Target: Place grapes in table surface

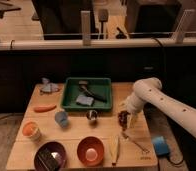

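Observation:
The grapes (123, 119), a dark reddish bunch, hang at the right part of the table surface (76, 129), right of the green tray's front corner. My gripper (125, 116) comes in from the right on the white arm (151, 97) and is open above the grapes. Whether the bunch touches the tabletop cannot be told.
A green tray (71, 95) holds tools at the back. An orange carrot (44, 108), blue cup (61, 118), metal object (92, 115), small orange cup (31, 130), dark bowl (51, 156), orange bowl (89, 150) and pale utensils (116, 150) lie around. A blue box (160, 146) sits off the right edge.

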Robot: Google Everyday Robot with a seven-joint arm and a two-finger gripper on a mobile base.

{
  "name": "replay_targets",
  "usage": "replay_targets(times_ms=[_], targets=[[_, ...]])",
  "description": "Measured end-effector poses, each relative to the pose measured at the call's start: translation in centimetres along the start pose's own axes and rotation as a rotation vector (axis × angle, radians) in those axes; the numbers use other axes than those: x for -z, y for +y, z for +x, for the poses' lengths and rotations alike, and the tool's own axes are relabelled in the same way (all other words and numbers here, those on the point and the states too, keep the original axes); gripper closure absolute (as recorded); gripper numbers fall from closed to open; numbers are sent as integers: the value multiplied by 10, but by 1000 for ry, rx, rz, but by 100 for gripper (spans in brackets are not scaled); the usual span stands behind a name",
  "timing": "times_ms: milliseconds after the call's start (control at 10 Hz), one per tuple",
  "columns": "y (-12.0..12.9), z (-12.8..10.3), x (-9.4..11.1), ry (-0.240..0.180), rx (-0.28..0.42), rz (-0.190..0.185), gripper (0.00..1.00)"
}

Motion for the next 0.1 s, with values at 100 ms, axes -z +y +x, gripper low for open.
replay_targets(times_ms=[100], targets=[[0, 0, 0, 0, 0, 0, 20]])
